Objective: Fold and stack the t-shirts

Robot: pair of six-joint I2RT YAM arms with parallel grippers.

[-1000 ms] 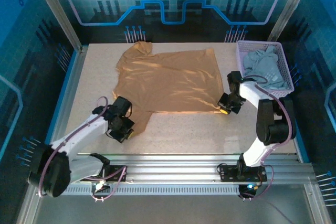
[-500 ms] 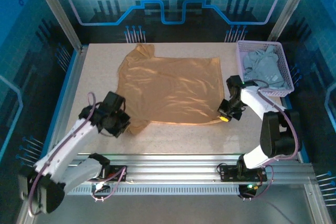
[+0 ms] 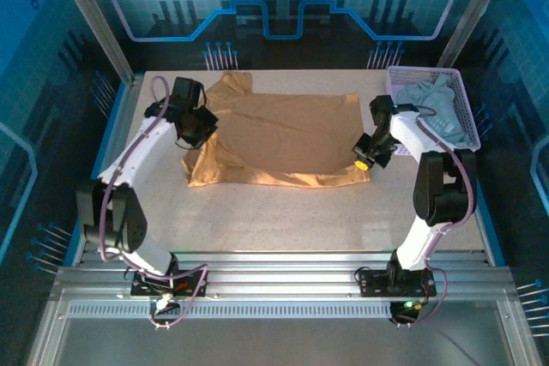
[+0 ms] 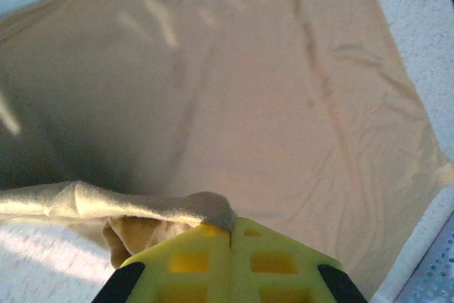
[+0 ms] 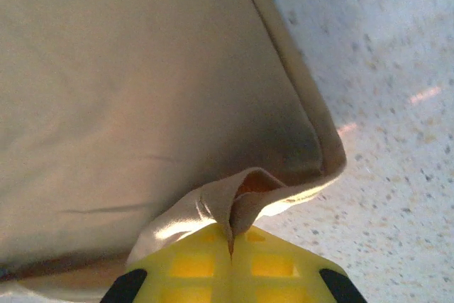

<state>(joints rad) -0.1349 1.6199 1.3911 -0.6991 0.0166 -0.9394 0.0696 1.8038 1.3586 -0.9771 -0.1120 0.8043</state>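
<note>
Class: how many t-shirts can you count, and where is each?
2. The tan-orange cloth t-shirt lies on the table; the pale grey-blue one sits in the lavender mesh basket, which may hide more.

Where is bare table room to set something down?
Bare: the near strip of table, between the tan t-shirt and the arm bases. Crowded: the far half, where left gripper and right gripper pinch that shirt, beside the basket.

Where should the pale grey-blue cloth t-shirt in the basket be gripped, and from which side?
Probably pinch the bunched top fold of the pale grey-blue cloth t-shirt, coming from above: walls of the lavender mesh basket block the sides.
</note>
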